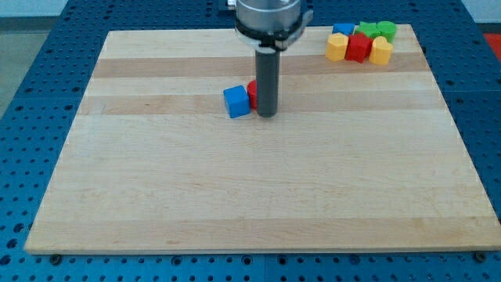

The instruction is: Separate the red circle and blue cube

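Observation:
The blue cube (pixel 236 102) sits on the wooden board (pixel 258 188) a little left of centre, toward the view's top. The red circle (pixel 252 93) touches the cube's right side and is mostly hidden behind my rod. My tip (pixel 267 115) rests on the board just right of the blue cube and directly in front of the red circle, close to both.
A tight cluster of blocks lies at the board's top right corner: a blue block (pixel 342 30), two green blocks (pixel 376 31), a yellow block (pixel 336 48), a red block (pixel 358 48) and another yellow block (pixel 380 52). Blue perforated table surrounds the board.

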